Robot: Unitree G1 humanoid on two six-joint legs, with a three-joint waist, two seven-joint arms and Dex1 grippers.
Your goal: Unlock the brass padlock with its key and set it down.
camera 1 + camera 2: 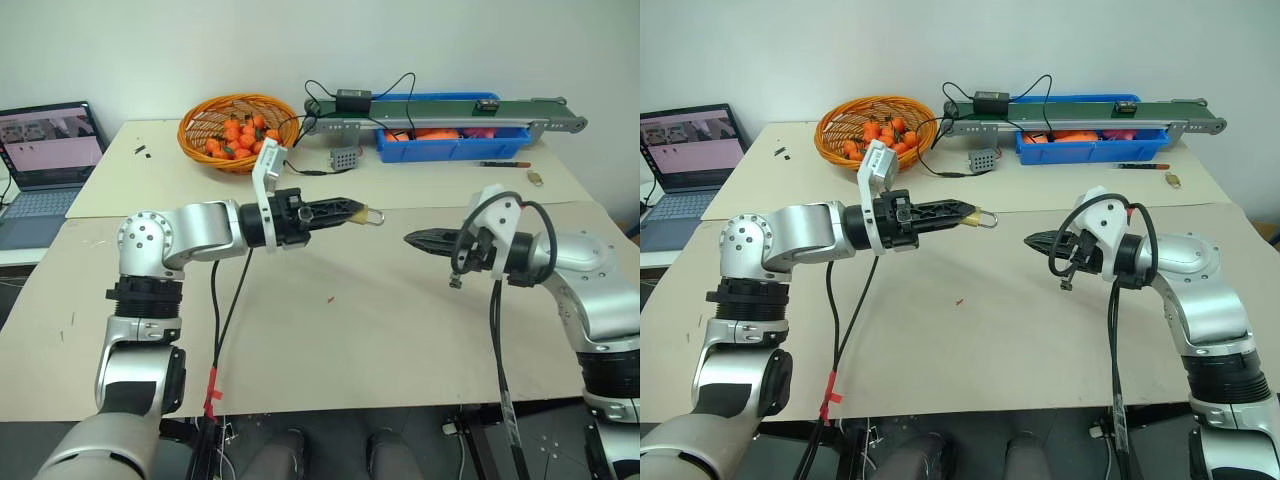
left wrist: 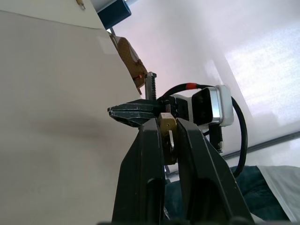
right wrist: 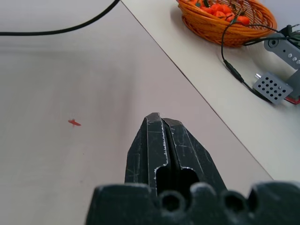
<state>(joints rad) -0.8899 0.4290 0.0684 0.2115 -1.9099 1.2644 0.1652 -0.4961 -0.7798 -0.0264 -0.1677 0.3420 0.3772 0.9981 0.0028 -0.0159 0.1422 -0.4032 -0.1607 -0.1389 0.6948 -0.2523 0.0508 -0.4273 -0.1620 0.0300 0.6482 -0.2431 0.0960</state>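
The table (image 1: 330, 330) is seen from high up by both eye views, looking forward and down. Each wrist view is taken close along its own fingers; of the two, only the right one shows the orange basket (image 3: 225, 21).

The brass padlock (image 1: 359, 213) is a small square brass-yellow body with a thin silver shackle, held up off the tabletop (image 1: 330, 330) between the fingers of the left tool (image 1: 345, 211). Its body sits pinched at the fingertips, the shackle loop poking out sideways toward the robot's right. The key cannot be made out
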